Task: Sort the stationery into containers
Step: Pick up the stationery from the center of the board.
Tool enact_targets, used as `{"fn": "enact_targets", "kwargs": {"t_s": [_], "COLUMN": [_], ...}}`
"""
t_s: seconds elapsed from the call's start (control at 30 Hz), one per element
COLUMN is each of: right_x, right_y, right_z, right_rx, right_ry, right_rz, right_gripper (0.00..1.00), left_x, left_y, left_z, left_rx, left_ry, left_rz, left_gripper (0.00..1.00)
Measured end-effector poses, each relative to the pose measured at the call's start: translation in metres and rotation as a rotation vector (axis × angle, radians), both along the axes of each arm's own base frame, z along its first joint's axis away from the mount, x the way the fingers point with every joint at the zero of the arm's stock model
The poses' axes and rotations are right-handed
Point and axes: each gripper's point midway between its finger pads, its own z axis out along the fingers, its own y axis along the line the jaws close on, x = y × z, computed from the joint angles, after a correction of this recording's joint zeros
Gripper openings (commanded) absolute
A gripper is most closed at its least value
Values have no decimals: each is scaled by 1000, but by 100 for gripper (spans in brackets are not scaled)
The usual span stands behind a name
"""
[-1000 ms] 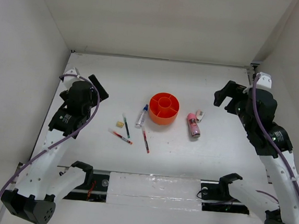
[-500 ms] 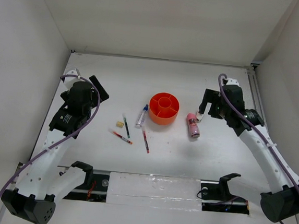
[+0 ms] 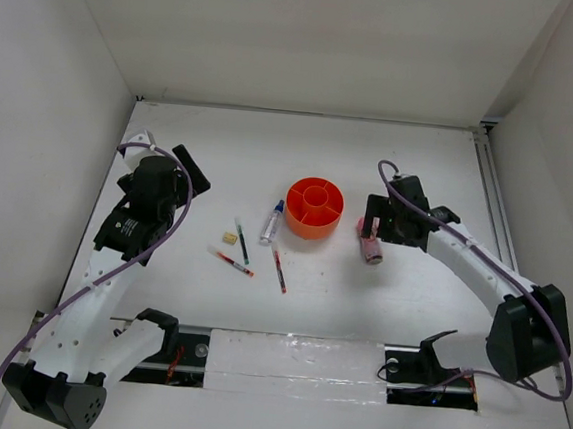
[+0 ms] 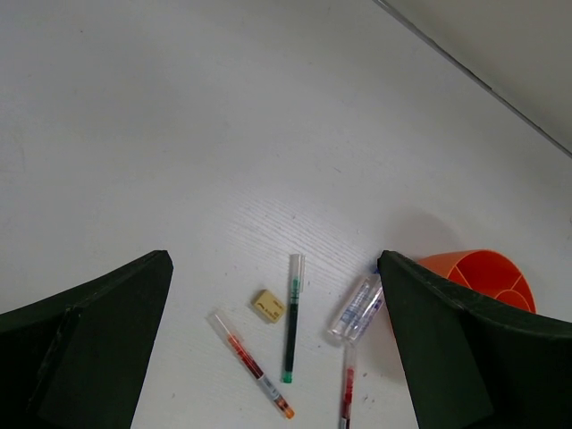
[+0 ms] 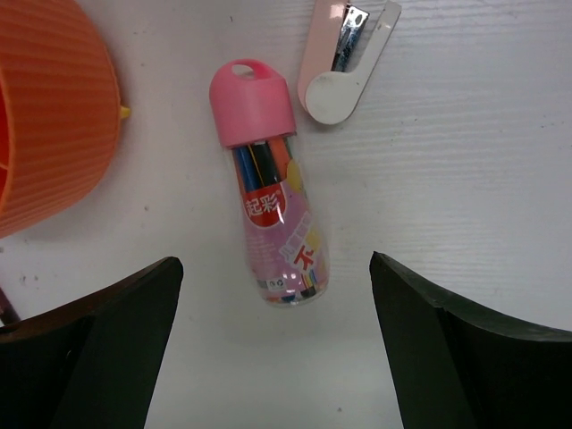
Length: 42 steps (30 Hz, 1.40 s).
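Note:
The orange organiser (image 3: 314, 207) stands mid-table. Left of it lie a clear blue-capped bottle (image 3: 272, 221), a dark green pen (image 3: 241, 241), two red pens (image 3: 232, 261) (image 3: 279, 270) and a yellow eraser (image 3: 230, 238). The left wrist view also shows the eraser (image 4: 268, 306) and the green pen (image 4: 291, 317). The pink tube (image 5: 273, 201) lies right of the organiser (image 5: 45, 116). My right gripper (image 3: 370, 234) hovers open right over the tube, its jaws either side of the tube's clear end. My left gripper (image 3: 185, 171) is open and empty, high at the left.
A small pink and white clipper-like item (image 5: 344, 54) lies just beyond the tube's pink cap. White walls close in the table at the back and both sides. A metal rail runs along the near edge (image 3: 294, 361).
My right arm has swung in from the back right, leftward and down, and now hangs over the pink tube. The left arm and the stationery have not moved.

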Motion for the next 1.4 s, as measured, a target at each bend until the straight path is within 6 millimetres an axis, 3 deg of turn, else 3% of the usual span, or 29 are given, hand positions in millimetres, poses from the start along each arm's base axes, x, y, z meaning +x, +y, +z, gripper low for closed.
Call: {"fn": "enact_targets", "kwargs": {"t_s": [0.33,0.73,0.8,0.83,0.97,1.0,1.03,1.27,1.4], "right_x": [-2,-6,-6,-6,-6,-6,-6,-8,-14], "right_y": [10,15,16,17,17,17,17,17,22], "right_z": [-52,-82,-82,-82,-82,-82,-82,-78,-46], "right_rx": [-46,-98,-104,-107,-117,-120,-122,-125,-102], "right_ry": [95,154,152,150,146,145,144,137,75], "right_rz": [33,65,69,69,68,67,67,54,53], "right_gripper": [87,73,60,46,20,5,0,0,0], "left_x": [0,0,0,0,0,0,0,0,0], "left_y": [-1,-1,-1,-1,-1,-1,-1,-1,-3], "left_z": [0,0,-1,0,0,0,0,0,0], "left_rx": [3,2,2,2,2,2,2,2,-1], "left_ry": [2,3,3,3,3,3,3,3,3], "left_rz": [-9,-12,-12,-12,-12,-12,-12,-12,-18], "left_gripper": [100,100,100,100,100,100,100,100,100]}}
